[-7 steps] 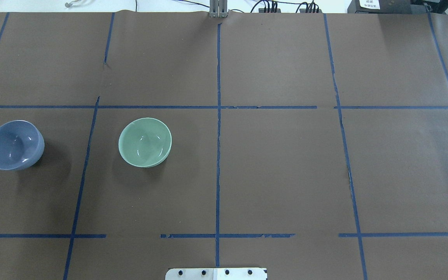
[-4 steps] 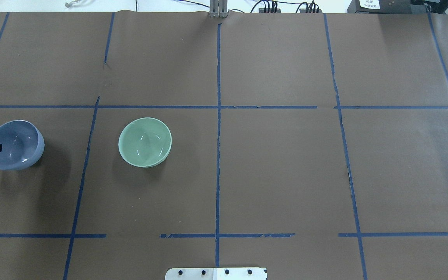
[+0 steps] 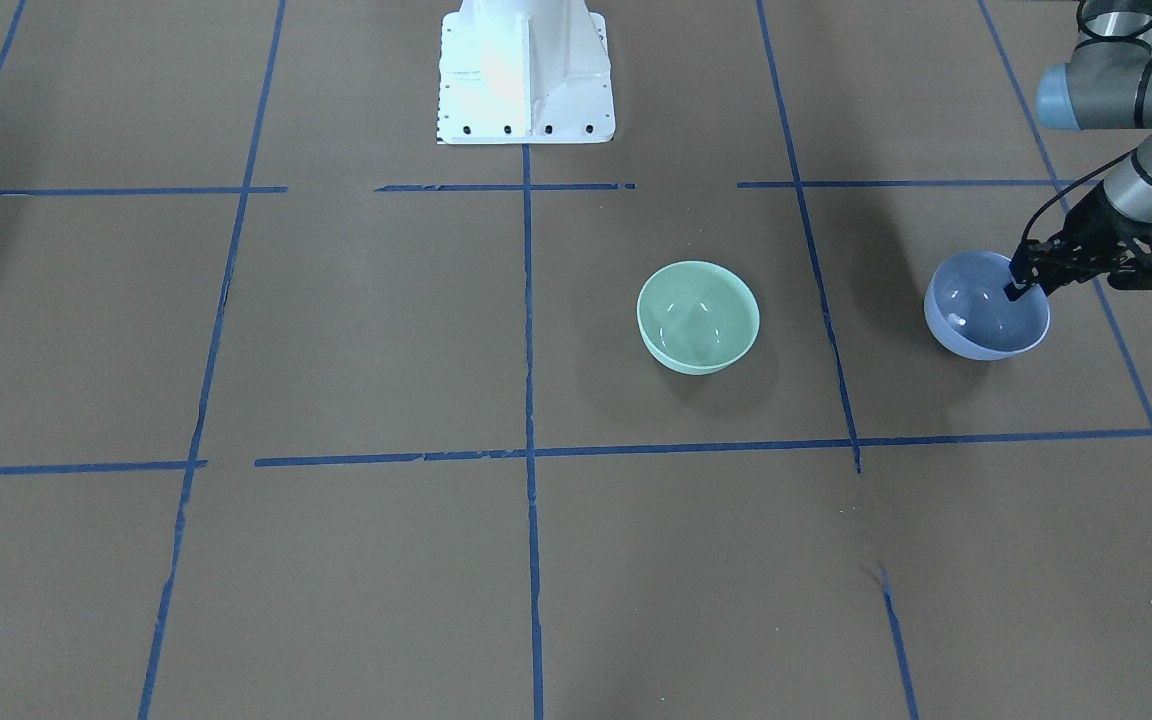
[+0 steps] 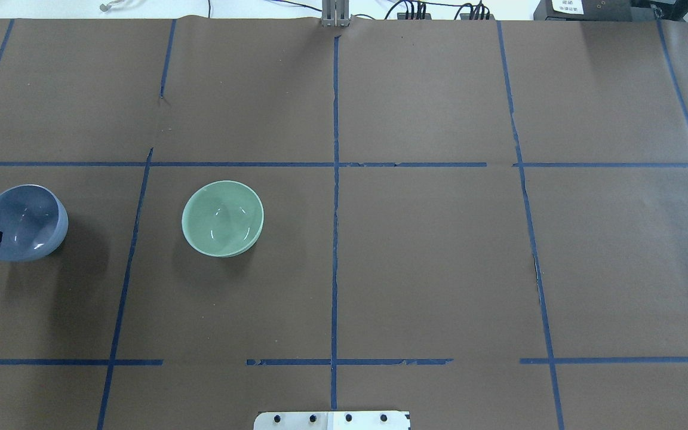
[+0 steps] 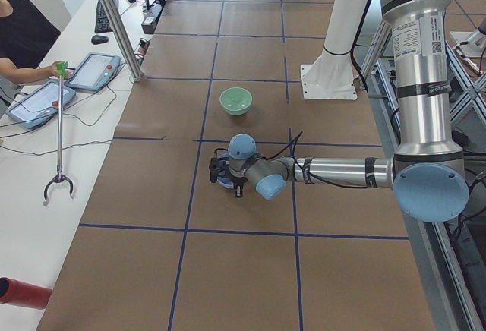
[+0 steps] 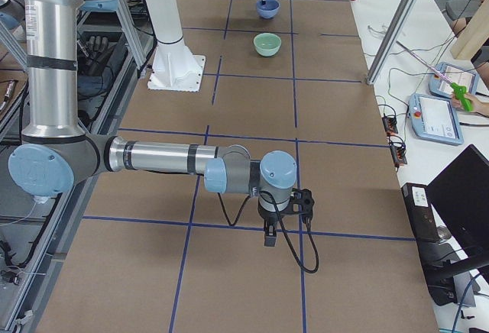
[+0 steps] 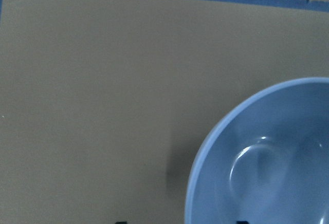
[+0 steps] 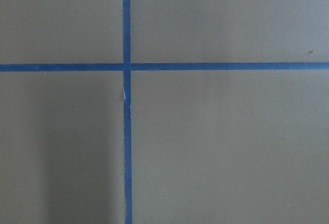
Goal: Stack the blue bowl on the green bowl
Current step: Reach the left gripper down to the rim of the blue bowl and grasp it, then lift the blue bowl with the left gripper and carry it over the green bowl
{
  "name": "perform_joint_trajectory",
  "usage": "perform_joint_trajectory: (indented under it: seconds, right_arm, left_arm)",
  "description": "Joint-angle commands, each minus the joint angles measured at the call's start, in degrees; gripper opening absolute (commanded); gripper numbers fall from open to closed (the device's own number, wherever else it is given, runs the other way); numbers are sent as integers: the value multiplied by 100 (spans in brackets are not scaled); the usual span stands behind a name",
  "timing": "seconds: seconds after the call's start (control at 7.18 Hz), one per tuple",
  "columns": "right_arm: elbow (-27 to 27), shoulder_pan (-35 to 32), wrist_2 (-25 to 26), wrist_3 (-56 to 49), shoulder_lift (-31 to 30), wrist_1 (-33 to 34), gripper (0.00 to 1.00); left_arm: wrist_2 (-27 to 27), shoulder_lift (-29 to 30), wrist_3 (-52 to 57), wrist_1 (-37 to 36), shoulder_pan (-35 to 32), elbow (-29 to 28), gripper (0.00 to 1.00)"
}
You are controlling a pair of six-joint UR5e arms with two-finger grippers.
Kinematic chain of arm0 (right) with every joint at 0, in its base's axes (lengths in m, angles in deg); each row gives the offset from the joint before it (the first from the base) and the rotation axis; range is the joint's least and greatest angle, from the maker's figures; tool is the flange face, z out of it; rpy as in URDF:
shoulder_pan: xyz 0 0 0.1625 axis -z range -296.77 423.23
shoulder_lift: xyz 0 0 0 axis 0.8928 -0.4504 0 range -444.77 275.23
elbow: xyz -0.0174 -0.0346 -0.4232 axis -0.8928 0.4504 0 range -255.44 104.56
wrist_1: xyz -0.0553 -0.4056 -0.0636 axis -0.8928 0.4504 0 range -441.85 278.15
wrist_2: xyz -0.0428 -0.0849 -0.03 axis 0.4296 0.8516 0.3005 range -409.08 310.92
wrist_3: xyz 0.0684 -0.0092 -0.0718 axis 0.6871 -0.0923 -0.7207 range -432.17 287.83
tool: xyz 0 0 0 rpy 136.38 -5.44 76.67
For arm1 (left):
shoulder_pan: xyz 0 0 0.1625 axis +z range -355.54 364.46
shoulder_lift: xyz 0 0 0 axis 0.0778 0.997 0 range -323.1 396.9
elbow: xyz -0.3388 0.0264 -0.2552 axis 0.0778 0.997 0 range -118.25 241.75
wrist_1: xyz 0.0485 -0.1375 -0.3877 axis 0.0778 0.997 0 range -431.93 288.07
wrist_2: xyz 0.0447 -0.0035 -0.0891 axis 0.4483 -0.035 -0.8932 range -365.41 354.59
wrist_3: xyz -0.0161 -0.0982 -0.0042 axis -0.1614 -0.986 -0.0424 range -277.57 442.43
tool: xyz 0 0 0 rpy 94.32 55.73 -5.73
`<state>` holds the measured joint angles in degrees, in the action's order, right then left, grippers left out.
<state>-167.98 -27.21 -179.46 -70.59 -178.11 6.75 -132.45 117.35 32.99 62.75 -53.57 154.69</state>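
**Left tool straddles the blue bowl's rim; bowls sit apart**

The brown tabletop (image 4: pixel 427 269), crossed by blue tape lines (image 4: pixel 335 239), fills the overhead view. The left arm (image 5: pixel 342 171) stretches low across the middle of the left side view. The right arm (image 6: pixel 153 156) lies across the centre of the right side view, over bare paper.

The green bowl (image 4: pixel 223 218) stands upright left of centre in the overhead view. The blue bowl (image 4: pixel 24 222) stands upright at the left edge, at about the same height in the frame. The two are well apart, with a tape line between them.

The left tool (image 3: pixel 1028 284) is at the blue bowl's rim at the right side of the front-facing view, with one finger dipped inside the bowl. In the left wrist view its dark fingertips (image 7: pixel 241 222) show at the bottom edge, spread, with the rim passing between them.

The right tool (image 6: pixel 269 235) points down near a tape crossing; it is spread wide.
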Motion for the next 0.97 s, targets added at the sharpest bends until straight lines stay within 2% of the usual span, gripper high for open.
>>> perform_joint_trajectory:
  seconds: [0.0,0.14,0.28,0.56,0.84]
  right_arm:
    - [0,0,4,0,0,0,100]
    - [0,0,4,0,0,0,100]
    - [0,0,4,0,0,0,100]
    - [0,0,4,0,0,0,100]
    - [0,0,4,0,0,0,100]
  left_arm:
    - [-162,-99,39,-90,-85,406,0]
    - [-694,-117,205,-239,-242,609,0]
    - [-987,-300,624,-832,-592,1099,0]
    - [-964,-214,1687,-3383,-1111,2582,0]
    - [-955,144,1684,-4508,-1605,3394,0]
